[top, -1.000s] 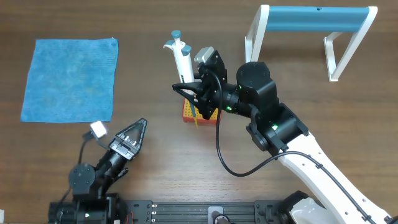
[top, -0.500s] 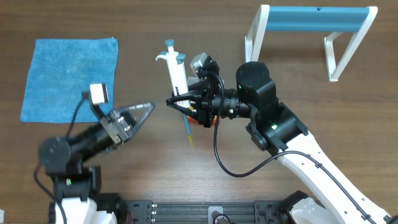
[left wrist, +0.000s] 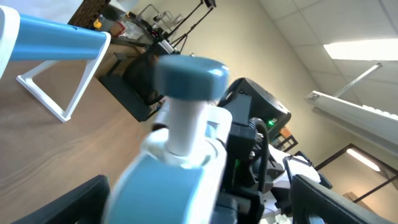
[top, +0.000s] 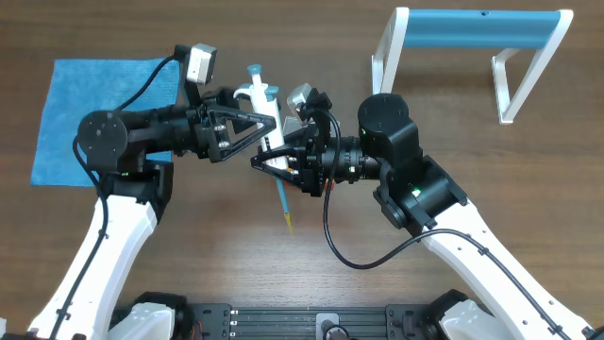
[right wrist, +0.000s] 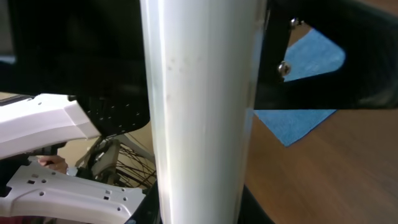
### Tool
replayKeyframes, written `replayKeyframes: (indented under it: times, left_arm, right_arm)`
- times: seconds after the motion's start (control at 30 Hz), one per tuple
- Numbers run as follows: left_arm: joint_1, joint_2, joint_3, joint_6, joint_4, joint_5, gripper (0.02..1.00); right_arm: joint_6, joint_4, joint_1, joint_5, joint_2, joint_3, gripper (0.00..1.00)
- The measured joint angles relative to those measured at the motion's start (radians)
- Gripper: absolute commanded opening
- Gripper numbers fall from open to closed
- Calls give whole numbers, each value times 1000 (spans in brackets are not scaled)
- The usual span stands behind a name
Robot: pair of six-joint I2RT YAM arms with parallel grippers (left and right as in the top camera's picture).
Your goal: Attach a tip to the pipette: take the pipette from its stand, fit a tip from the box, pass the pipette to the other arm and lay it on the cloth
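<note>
Looking down from above, you can see your right gripper [top: 272,154] squeezed tight on the white pipette [top: 268,106]. It holds the pipette up over the middle of the table [top: 189,255]. The little yellow tip [top: 287,220] sits on the thin end, pointing toward the arm bases. Your left gripper [top: 262,125] is wide open, one finger on each side of the pipette's top part, and it grips nothing. The blue cloth [top: 66,104] lies flat at the left, partly under the left arm.

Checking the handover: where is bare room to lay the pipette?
Most of the cloth is bare; bare table lies between the arm bases. Crowded: left gripper and right gripper around the pipette.
</note>
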Motion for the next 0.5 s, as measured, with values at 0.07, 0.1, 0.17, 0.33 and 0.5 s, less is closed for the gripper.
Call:
replayKeyframes:
  times: [0.07,0.1,0.17,0.33,0.5]
  left_arm:
    - [0,11,0,3,-2,1,174]
    - [0,15,0,3,-2,3,27]
    - [2,28,0,54,12,15,27]
    - [2,47,2,43,4,13,27]
    - [21,75,9,39,-175,-37,27]
  right_arm:
    - [1,0,0,0,0,0,80]
    - [2,0,0,0,0,0,80]
    - [46,1,0,-19,-1,2,80]
    - [56,0,0,-22,0,1,897]
    - [13,-64,-19,-47,0,3,897]
